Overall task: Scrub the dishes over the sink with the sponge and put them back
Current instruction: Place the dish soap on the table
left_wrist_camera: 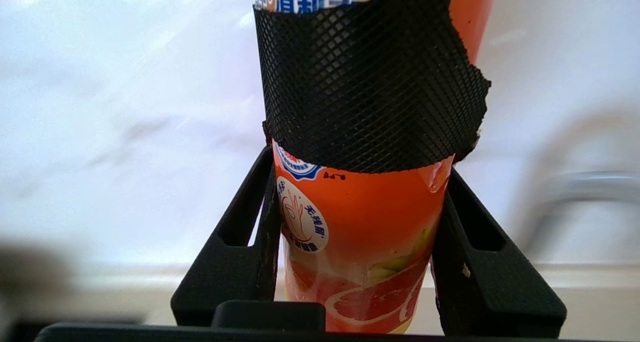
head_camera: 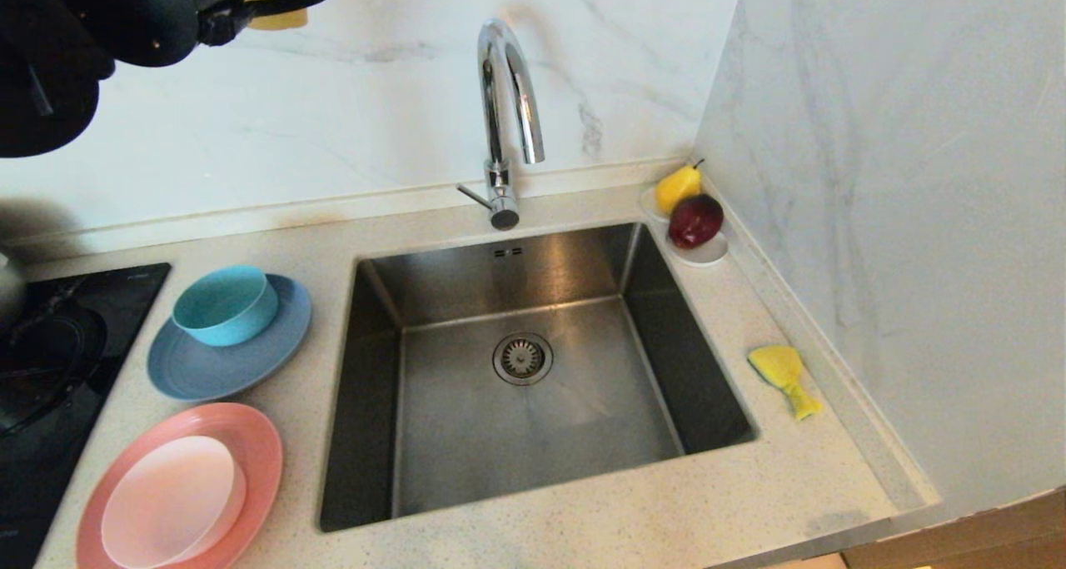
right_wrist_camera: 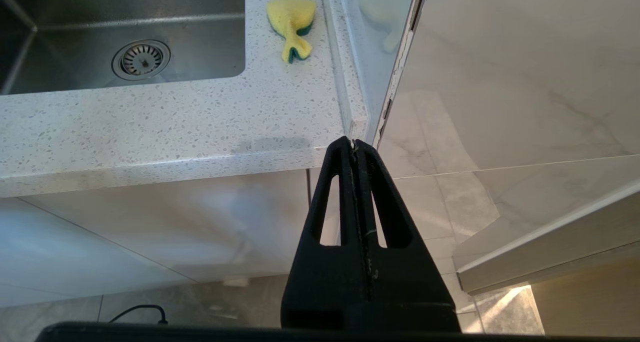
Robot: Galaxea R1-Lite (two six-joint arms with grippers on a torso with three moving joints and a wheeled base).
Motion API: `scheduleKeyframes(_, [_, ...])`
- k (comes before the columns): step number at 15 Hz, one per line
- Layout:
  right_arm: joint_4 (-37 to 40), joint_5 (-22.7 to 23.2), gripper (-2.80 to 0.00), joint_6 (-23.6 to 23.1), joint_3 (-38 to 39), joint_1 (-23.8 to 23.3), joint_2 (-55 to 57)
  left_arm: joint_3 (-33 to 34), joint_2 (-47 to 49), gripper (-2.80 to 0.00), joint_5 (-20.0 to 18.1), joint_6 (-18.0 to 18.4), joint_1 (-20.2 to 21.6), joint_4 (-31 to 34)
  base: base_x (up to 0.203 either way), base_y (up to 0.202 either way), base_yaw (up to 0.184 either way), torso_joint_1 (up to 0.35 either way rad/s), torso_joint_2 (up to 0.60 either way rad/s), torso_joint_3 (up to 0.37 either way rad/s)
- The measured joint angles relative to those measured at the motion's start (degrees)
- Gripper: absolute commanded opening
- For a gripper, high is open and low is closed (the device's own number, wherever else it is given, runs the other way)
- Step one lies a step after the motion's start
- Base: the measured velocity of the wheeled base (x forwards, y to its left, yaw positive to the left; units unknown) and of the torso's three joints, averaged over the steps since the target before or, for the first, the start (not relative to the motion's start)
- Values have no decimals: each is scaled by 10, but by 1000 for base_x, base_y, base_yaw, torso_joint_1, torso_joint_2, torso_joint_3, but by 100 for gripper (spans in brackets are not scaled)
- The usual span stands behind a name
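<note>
Clearly clamped: left gripper [left_wrist_camera: 360,182] high up near the back wall, far left, both fingers pressed against the sides of an orange bottle [left_wrist_camera: 370,242] with a black mesh sleeve [left_wrist_camera: 370,81] around its middle. Probably dish soap, so probably the step of taking the soap away from the sink, back to the left.

To do it well:
- Keep the bottle upright and the squeeze even; looks slippery below the mesh.
- Carry it high over the dishes, then lower it only once clear of them.
- Pass in front of the tall tap [head_camera: 508,94], not through its curve.

Right gripper [right_wrist_camera: 354,146] closed on nothing, parked low beside the right front corner of the counter, above its edge.

Sponge [head_camera: 781,367] untouched on the counter, just right of the sink, near the side wall. Basin without any dish, drain [head_camera: 522,357] uncovered.

All four dishes left of the sink: teal bowl [head_camera: 225,305] standing on the grey-blue plate [head_camera: 208,369], pale pink bowl [head_camera: 171,502] on the salmon-pink plate [head_camera: 258,444]. Nothing scrubbed yet, by the look.

At the back right corner, a white saucer [head_camera: 708,254] with a pear [head_camera: 676,187] and a red apple [head_camera: 695,219], well apart from the sponge. Black hob [head_camera: 83,302] with a dark pan at the far left, close under the left arm's path.
</note>
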Motion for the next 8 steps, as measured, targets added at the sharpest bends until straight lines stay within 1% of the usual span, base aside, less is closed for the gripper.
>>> scheduleKeyframes(2, [0,0,-280,0,0,0,0,27,-8,-280,0,-40,52,-3,0,0,0,0,0,0])
scheduleKeyframes(4, [0,0,-280,0,0,0,0,39,-7,-280,-2,-76,99,-4,0,0,0,0,0,0])
scheduleKeyframes(6, [0,0,-280,0,0,0,0,44,5,-280,5,-105,133,-1,0,0,0,0,0,0])
scheduleKeyframes(8, [0,0,-280,0,0,0,0,58,24,-280,22,-123,149,-4,0,0,0,0,0,0])
